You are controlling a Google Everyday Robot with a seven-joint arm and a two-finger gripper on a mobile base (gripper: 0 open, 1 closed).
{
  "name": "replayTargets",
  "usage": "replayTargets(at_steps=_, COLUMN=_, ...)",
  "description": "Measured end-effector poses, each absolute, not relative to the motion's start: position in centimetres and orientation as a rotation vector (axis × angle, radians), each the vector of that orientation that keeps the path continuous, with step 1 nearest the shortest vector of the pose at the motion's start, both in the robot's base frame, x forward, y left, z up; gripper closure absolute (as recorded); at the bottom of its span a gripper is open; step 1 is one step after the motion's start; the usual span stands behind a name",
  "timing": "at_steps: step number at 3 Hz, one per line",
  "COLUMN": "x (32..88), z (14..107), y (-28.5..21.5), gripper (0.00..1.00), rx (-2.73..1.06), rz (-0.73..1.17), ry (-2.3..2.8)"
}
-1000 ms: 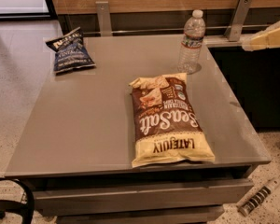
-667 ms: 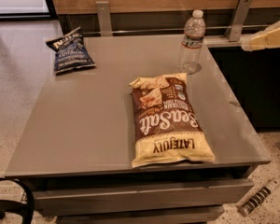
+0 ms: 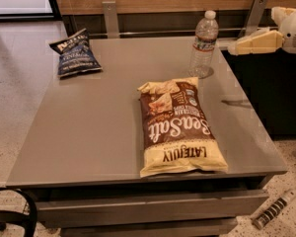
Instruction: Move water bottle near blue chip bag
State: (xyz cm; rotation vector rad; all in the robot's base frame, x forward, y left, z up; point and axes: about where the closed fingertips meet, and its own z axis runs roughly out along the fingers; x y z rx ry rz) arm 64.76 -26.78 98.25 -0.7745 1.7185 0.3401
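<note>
The water bottle (image 3: 204,44), clear with a white cap and a thin label band, stands upright near the far right corner of the grey table (image 3: 89,132). The blue chip bag (image 3: 74,58), dark navy with white lettering, lies at the table's far left. My gripper (image 3: 254,42), cream-coloured on a white wrist, hangs over the table's right edge, just right of the bottle at about its label height and apart from it. It holds nothing that I can see.
A large brown and cream "Sea Salt" bag (image 3: 177,127) lies in the middle right of the table. A wooden wall panel with metal brackets (image 3: 110,18) runs behind. A dark cabinet (image 3: 276,93) stands at the right. A black curved part (image 3: 19,206) is at the bottom left.
My gripper has moved left, closer to the water bottle. The bottle and both bags have not moved.
</note>
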Motion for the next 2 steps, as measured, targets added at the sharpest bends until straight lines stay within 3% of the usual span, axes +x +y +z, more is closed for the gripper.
replayTargets(at_steps=2, x=67.4, z=96.3, y=-21.3, gripper=0.0, rx=-0.672, rz=0.546, ry=1.528)
